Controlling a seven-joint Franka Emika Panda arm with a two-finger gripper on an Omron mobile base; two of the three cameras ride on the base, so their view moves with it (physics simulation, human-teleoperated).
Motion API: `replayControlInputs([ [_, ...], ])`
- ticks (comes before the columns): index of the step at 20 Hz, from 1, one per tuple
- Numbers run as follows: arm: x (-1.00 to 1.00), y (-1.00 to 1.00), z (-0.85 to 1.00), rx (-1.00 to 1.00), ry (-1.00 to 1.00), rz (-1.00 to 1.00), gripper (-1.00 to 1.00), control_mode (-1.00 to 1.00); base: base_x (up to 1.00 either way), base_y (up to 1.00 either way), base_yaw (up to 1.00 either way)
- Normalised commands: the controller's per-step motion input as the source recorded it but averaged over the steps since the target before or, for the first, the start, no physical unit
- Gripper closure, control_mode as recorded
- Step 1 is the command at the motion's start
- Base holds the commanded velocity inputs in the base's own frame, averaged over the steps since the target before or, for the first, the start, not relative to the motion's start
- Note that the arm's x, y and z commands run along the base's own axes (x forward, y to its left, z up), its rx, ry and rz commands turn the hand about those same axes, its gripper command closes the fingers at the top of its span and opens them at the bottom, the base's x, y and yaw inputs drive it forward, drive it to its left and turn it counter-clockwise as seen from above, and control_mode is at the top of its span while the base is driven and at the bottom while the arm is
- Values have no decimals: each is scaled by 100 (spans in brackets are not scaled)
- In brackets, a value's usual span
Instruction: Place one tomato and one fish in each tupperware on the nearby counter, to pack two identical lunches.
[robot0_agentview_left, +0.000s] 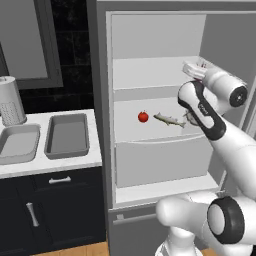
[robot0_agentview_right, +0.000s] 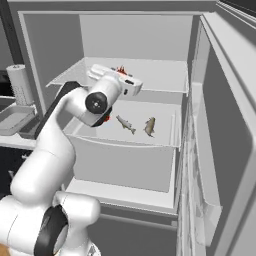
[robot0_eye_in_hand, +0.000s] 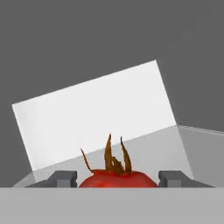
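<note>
Inside the open grey fridge (robot0_agentview_left: 160, 165), above its middle shelf, my two-finger gripper (robot0_eye_in_hand: 118, 178) is clamped on a round red tomato (robot0_eye_in_hand: 118, 178). Next, I judge: carry it to a shallow grey tupperware (robot0_agentview_left: 67, 134) beside the fridge.

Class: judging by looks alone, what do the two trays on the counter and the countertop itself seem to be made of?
Both trays, lighter and darker, look like matte grey plastic, though the render could pass for metal: even colour, rounded corners, no shine. The countertop looks like smooth white stone, plain and pale.
</note>
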Motion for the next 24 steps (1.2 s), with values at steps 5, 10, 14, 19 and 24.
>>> replayControlInputs([
  [5, -100, 7, 73, 13, 59, 0, 100, -100, 0, 0, 0],
  [10, -100, 39, -39, 2, 76, 0, 100, -100, 0, 0, 0],
  [14, -100, 25, -100, -1, 37, -1, 100, -100, 0, 0, 0],
  [19, -29, -13, -53, 0, -16, 7, 100, -100, 0, 0, 0],
  [24, -8, -15, -23, 0, -33, 8, 100, -100, 0, 0, 0],
])
